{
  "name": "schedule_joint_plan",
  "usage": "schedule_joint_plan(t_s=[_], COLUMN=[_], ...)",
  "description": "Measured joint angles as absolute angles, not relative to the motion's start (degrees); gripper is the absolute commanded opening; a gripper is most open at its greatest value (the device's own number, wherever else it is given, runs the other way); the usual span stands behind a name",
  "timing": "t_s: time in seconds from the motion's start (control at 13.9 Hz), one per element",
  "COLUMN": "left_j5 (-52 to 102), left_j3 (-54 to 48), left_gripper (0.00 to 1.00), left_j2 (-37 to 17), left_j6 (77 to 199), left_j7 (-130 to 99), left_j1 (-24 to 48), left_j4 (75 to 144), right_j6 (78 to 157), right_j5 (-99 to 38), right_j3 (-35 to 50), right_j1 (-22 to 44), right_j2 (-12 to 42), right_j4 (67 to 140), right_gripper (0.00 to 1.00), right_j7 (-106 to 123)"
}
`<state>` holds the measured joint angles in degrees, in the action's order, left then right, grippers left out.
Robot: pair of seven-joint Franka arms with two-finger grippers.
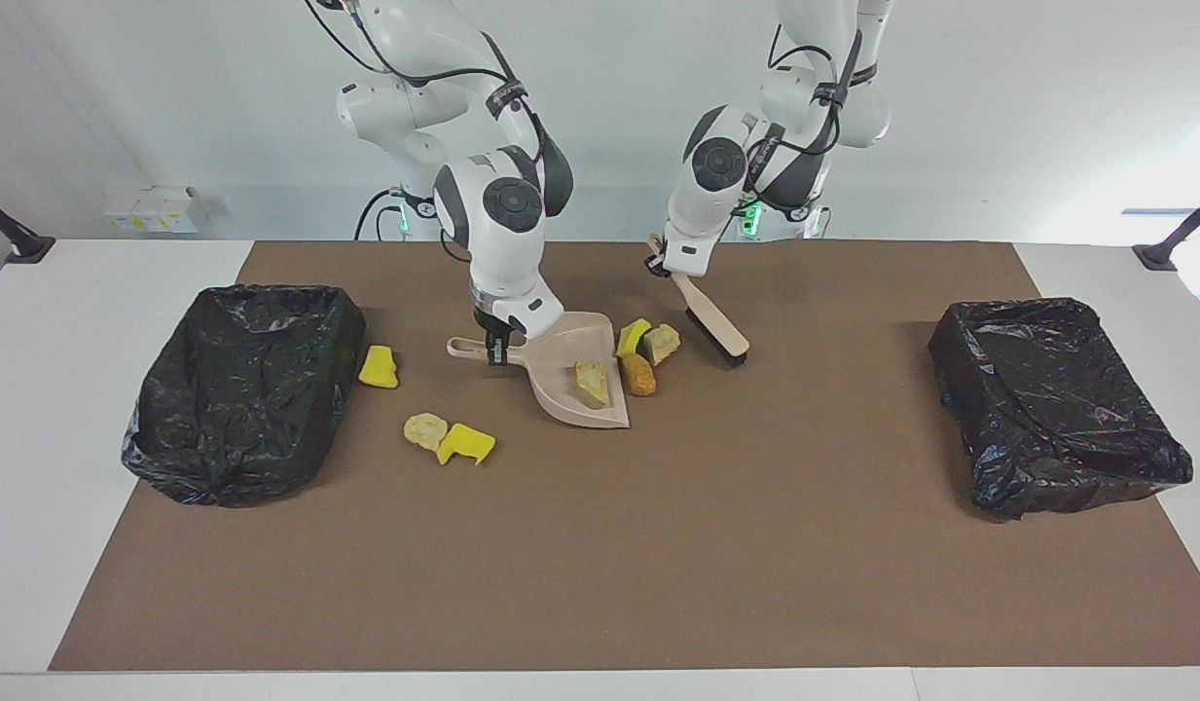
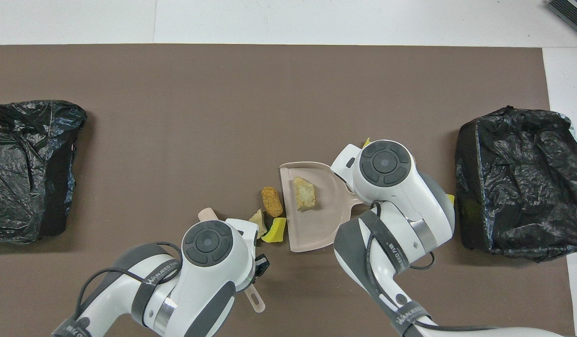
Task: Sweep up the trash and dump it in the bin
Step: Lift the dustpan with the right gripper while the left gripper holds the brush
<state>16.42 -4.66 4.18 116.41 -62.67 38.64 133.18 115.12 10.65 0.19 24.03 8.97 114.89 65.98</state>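
Orange trash (image 1: 639, 374) lengthwise toward robots

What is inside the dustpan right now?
One tan bread-like scrap lies in the dustpan. The orange lump sits on the mat just beside its open edge. The right gripper covers the pan's handle end.

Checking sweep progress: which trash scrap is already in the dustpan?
Only the tan bread-like lump lies in the dustpan; the other scraps rest on the mat.

Robot lab: bare white walls (paired arms (image 1: 502, 209)).
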Motion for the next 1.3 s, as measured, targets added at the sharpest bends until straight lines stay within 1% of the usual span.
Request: schedule_joint_plan(t_s=[0.29,0.5,0.72,1.08,1.3], left_j5=[18.74,19.34,21.96,22.37,22.36], left_j3=[-4.83,-4.97,-4.88,-4.95,-4.58], left_gripper=[0.00,0.00,0.00,0.00,0.00], left_j2=[3.04,1.01,-1.47,-3.77,-3.51], left_j6=[123.09,127.28,128.35,128.69,123.53], left_j7=[-61.68,-55.65,-45.09,-39.31,-33.78], left_j1=[41.85,42.60,42.60,42.60,42.53], left_j4=[133.49,132.56,128.85,123.86,123.02], right_j6=[115.26,115.72,116.07,117.17,117.23], right_j5=[11.18,11.42,11.57,11.69,11.58], right_j3=[0.22,0.25,0.24,0.25,0.24], right_j1=[24.04,24.16,24.98,27.75,27.20], right_j2=[8.97,8.96,8.97,9.44,9.53], right_j4=[114.89,114.89,115.01,115.63,115.56], right_gripper=[0.00,0.00,0.00,0.00,0.00], right_j7=[66.61,66.63,65.28,59.52,59.47])
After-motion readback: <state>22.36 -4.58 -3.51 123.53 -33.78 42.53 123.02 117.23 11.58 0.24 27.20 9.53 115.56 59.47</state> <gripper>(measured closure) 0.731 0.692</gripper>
